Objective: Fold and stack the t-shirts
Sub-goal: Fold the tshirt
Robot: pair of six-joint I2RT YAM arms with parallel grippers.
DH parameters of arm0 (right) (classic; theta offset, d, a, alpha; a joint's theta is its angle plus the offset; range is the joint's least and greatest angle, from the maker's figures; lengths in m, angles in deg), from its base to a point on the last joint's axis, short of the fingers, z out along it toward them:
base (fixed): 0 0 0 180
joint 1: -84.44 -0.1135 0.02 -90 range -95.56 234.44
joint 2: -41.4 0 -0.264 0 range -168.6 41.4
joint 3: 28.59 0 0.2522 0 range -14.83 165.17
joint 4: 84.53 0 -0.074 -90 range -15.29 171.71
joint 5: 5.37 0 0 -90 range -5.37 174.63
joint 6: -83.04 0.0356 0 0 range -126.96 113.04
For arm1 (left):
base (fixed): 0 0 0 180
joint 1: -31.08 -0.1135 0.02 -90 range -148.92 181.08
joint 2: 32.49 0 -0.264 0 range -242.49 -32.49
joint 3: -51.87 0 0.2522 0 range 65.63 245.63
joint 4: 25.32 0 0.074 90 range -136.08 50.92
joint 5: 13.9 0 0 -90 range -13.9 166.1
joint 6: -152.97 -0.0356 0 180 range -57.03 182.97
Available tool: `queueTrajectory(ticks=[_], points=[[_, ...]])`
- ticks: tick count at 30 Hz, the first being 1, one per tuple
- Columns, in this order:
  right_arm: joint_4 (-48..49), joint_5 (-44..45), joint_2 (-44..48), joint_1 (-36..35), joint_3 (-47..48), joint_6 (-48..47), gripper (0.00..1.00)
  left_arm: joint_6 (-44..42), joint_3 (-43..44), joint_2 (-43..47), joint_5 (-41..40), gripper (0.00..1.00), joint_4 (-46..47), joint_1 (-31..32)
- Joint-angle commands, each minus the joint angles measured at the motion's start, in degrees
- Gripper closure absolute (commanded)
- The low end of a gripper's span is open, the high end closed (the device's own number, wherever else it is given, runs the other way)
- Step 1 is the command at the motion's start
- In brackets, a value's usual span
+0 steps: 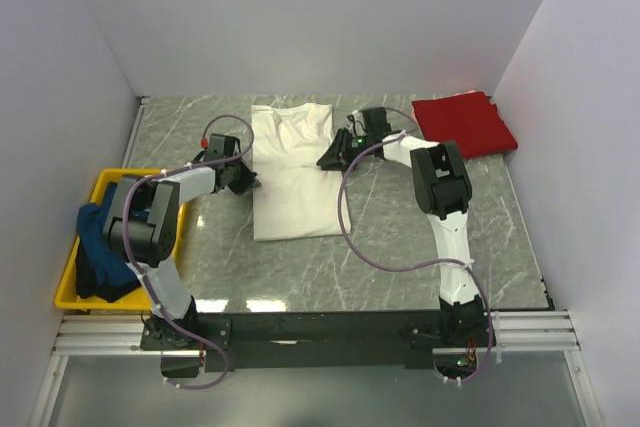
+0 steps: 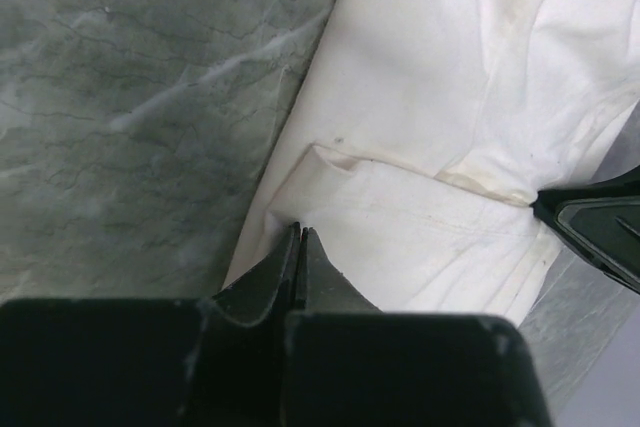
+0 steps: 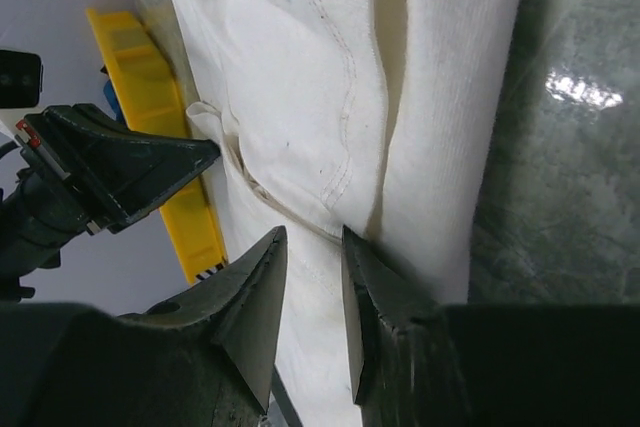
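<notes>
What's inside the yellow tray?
A dark blue t-shirt, bunched, spilling over the left rim of the tray. The left arm covers the tray's right side; anything under it is hidden.

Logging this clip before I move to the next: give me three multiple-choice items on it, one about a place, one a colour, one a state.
1. The dark blue t-shirt lies: A in the yellow tray; B at the far right corner; C at the table's centre.
2. The t-shirt between the left gripper and the right gripper is: A red; B cream-white; C dark blue.
3. The red t-shirt is: A spread flat; B held aloft; C folded.

A, it is heaped in the tray at the left. B, the cream-white t-shirt has a gripper at each side. C, it rests as a compact folded pile.
</notes>
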Motion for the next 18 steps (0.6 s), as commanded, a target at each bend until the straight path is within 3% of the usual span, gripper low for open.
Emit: queueTrajectory(ticks=[1,6,10,13,18], points=[[1.1,-1.3,3.4,2.2,-2.3,0.0,0.63,-2.8,3.2,4.7,-1.0,0.99,-3.0,-0.5],[2.3,-3.9,10.2,3.8,-5.3,0.4,0.62,-3.4,5.0,7.4,-1.5,0.99,-5.6,-0.5],[-0.9,0.6,17.2,4.0,-9.5,-1.9,0.62,-2.3,2.2,12.2,-0.2,0.99,-5.0,-0.4],[0.3,4.2,24.1,4.0,-17.2,-1.9,0.61,-2.5,-1.9,16.9,1.6,0.98,-4.0,-0.1],[7.2,8.6,37.6,1.6,-38.4,0.3,0.60,-3.6,-9.5,25.2,0.7,0.89,-5.6,2.8]])
